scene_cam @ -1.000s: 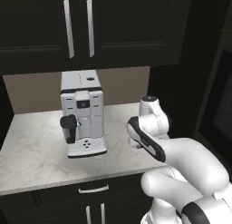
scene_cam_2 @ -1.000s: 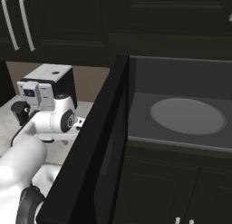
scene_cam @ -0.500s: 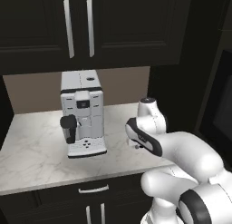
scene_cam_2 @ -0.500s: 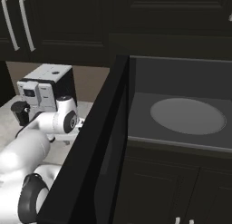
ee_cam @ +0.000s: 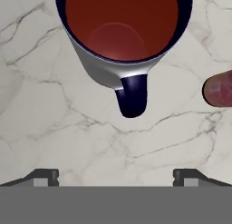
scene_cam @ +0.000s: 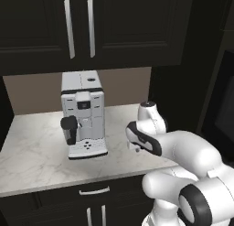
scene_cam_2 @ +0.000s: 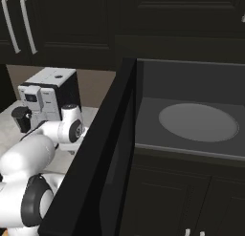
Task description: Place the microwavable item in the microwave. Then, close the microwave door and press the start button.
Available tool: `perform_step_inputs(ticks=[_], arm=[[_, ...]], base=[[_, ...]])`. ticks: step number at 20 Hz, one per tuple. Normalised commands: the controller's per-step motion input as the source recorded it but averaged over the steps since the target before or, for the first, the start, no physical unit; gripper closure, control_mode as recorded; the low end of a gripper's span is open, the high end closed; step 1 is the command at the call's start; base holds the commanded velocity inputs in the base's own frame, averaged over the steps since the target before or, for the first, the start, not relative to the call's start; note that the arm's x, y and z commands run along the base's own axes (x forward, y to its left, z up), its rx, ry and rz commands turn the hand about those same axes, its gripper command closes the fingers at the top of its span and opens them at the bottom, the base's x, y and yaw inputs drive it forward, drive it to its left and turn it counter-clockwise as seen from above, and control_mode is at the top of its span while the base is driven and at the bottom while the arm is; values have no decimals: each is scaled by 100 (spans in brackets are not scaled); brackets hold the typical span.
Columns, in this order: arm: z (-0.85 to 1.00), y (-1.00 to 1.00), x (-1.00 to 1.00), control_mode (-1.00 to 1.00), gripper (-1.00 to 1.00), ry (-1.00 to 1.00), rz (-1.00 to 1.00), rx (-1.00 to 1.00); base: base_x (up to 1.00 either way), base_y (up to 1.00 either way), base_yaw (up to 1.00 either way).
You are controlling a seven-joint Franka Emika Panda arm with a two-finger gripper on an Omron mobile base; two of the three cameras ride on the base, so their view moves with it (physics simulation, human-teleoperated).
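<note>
In the hand view the white mug (ee_cam: pixel 106 66) stands on the marble counter (ee_cam: pixel 50 128), and I look down into its dark red inside. Its dark blue handle (ee_cam: pixel 132 98) points toward my gripper (ee_cam: pixel 117 177). The gripper is open, its two fingertips (ee_cam: pixel 45 177) spread wide, above and short of the mug with nothing between them. The microwave (scene_cam_2: pixel 191 111) stands open, showing its grey cavity and round turntable (scene_cam_2: pixel 198 121). The microwave door (scene_cam_2: pixel 95 168) swings out toward me, edge-on. In the left base view my wrist (scene_cam: pixel 146 129) hovers over the counter's right part and hides the mug.
A pink bottle (ee_cam: pixel 219 88) pokes in at the right edge of the hand view, close to the mug. The white coffee machine (scene_cam: pixel 83 114) stands on the counter (scene_cam: pixel 32 156) left of my arm. Dark cabinets (scene_cam: pixel 77 28) hang above.
My hand has shifted slightly left and down toward the counter. The microwave door and the coffee machine have stayed put.
</note>
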Motion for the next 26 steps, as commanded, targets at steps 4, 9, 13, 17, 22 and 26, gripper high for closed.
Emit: perform_step_inputs(ticks=[4,9,13,17,22,26], arm=[[-19,0,2,-100,-100,0,0,0],[-13,0,8,-100,-100,0,0,0],[-1,0,14,-100,-100,0,0,0],[0,0,17,-100,-100,0,0,0],[0,0,13,-100,-100,0,0,0],[0,0,3,-100,-100,-4,0,0]], base=[[0,0,0],[0,0,0],[0,0,0],[0,0,0],[0,0,0],[0,0,0]])
